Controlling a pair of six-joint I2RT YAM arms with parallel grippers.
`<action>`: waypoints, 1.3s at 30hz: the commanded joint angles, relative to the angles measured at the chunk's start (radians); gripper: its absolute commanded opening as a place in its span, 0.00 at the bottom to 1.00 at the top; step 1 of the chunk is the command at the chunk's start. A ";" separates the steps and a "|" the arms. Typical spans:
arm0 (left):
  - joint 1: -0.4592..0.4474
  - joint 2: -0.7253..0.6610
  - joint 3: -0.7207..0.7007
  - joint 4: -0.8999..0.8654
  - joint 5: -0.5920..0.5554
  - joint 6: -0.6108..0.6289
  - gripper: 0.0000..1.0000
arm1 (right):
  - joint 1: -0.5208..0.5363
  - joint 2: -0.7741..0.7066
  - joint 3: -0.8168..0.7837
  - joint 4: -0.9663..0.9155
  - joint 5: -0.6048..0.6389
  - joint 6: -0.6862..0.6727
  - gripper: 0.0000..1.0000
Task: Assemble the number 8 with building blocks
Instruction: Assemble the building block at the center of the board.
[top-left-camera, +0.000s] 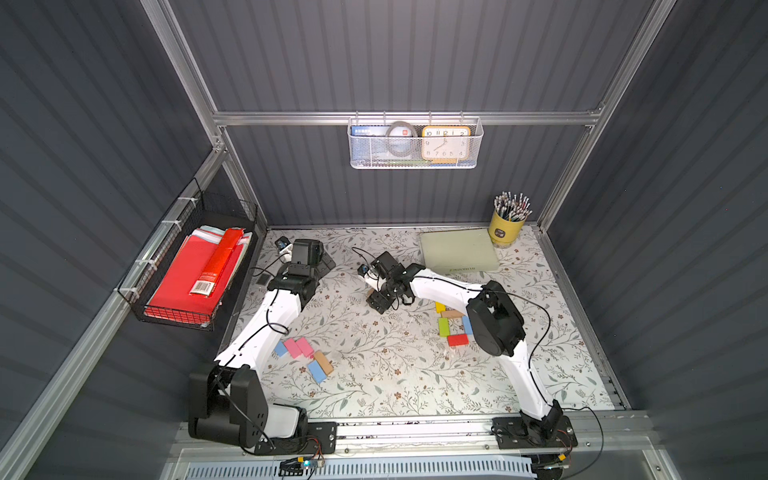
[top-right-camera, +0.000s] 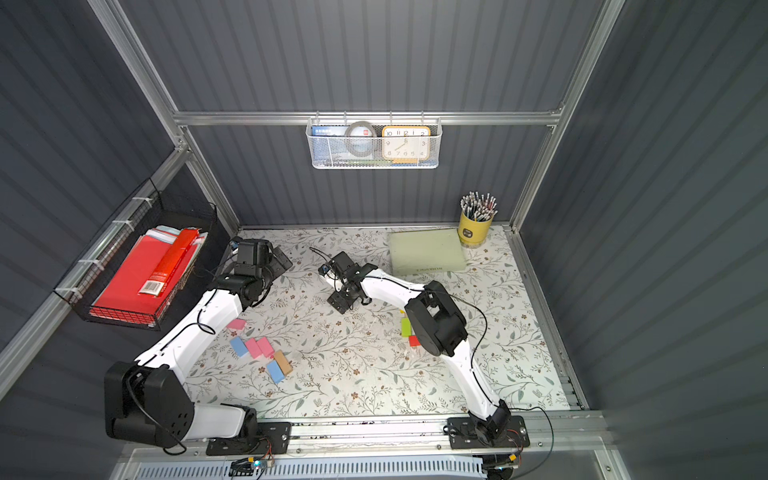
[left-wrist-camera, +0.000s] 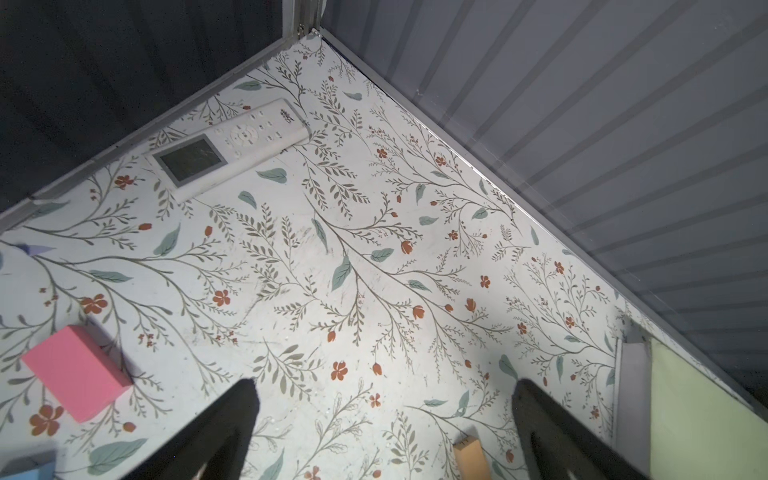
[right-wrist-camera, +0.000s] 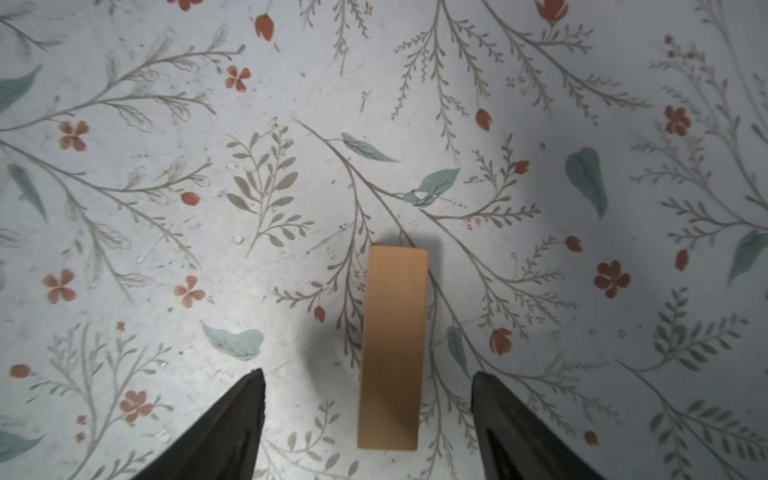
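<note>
A tan building block (right-wrist-camera: 392, 345) lies flat on the floral table between the fingers of my right gripper (right-wrist-camera: 369, 374). The jaws stand open, with a gap on each side of the block. In a top view this gripper (top-left-camera: 380, 301) hovers mid-table. My left gripper (left-wrist-camera: 386, 384) is open and empty over bare table at the back left (top-left-camera: 324, 259). A pink block (left-wrist-camera: 77, 374) lies off to its side. Pink (top-left-camera: 298, 347), blue (top-left-camera: 316, 371) and tan (top-left-camera: 324, 362) blocks lie front left. Yellow (top-left-camera: 440, 307), green (top-left-camera: 444, 327) and red (top-left-camera: 457, 340) ones lie by the right arm.
A white remote (left-wrist-camera: 232, 145) lies near the back left corner. A pale green pad (top-left-camera: 459, 251) and a yellow pencil cup (top-left-camera: 506, 228) sit at the back right. A black wire basket (top-left-camera: 133, 291) with red folders hangs on the left wall.
</note>
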 joint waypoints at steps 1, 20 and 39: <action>-0.002 -0.042 -0.028 -0.009 -0.047 0.068 1.00 | -0.002 0.024 0.044 -0.026 0.049 0.017 0.78; -0.002 -0.082 -0.080 0.042 -0.092 0.126 0.99 | 0.015 0.061 0.020 -0.006 -0.010 -0.092 0.48; -0.002 -0.114 -0.117 0.057 -0.130 0.183 0.99 | 0.033 0.079 0.007 -0.027 0.052 -0.216 0.41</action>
